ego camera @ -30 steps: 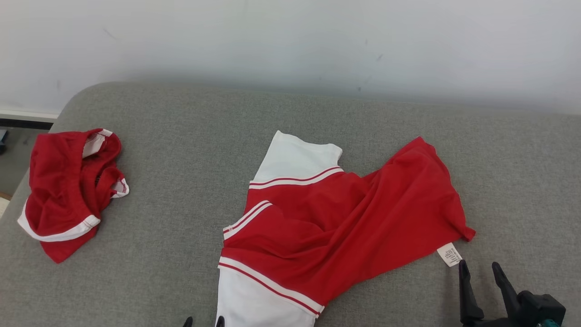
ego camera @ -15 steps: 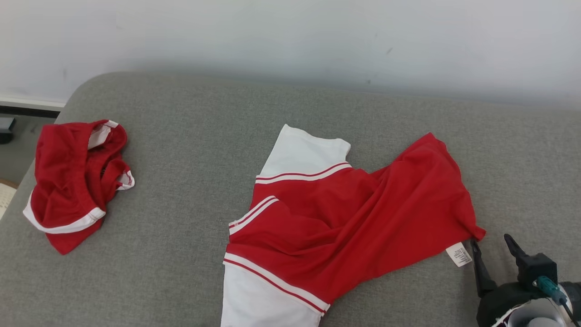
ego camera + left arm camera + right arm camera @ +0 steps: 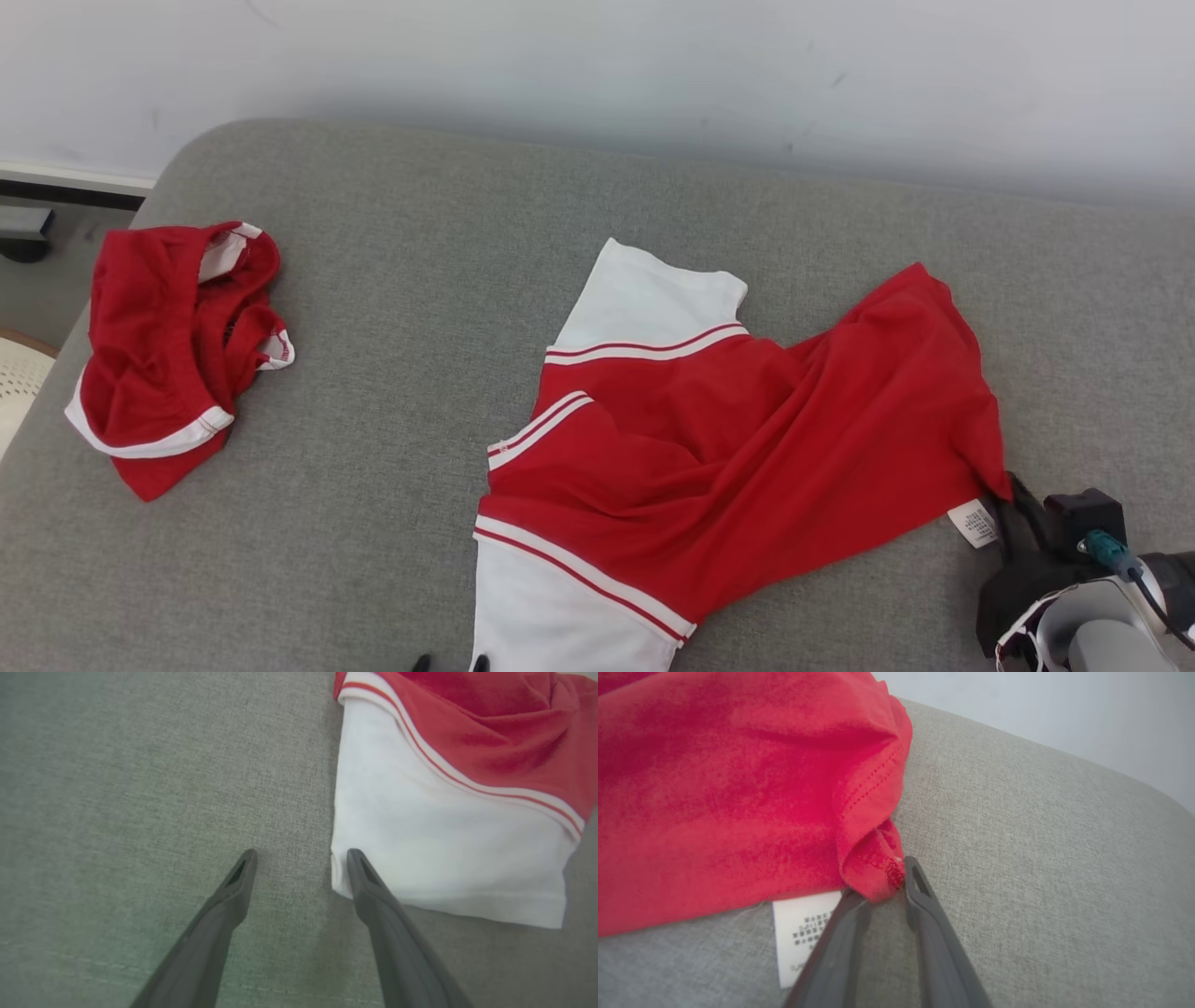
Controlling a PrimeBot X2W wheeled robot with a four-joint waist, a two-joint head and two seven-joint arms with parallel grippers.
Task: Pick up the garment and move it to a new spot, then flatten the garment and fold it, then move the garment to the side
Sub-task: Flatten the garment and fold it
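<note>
My left gripper [image 3: 301, 854] hangs low with its fingers spread wide apart, while my right gripper [image 3: 881, 879] has its fingers nipped onto the shirt [image 3: 738, 788] corner.

The garment [image 3: 747, 448] at the dark grey right fingers [image 3: 934, 933] was red; the label [image 3: 803, 928] beside them white with dark print; the sleeve [image 3: 420, 849] by the left fingers [image 3: 233, 896] white, banded in red-and-white stripes; the cushion [image 3: 392, 280] beneath flecked grey.

A grey fabric cushion [image 3: 373, 233] meets a plain white wall [image 3: 597, 65], dark baseboard [image 3: 75, 191] at left.
</note>
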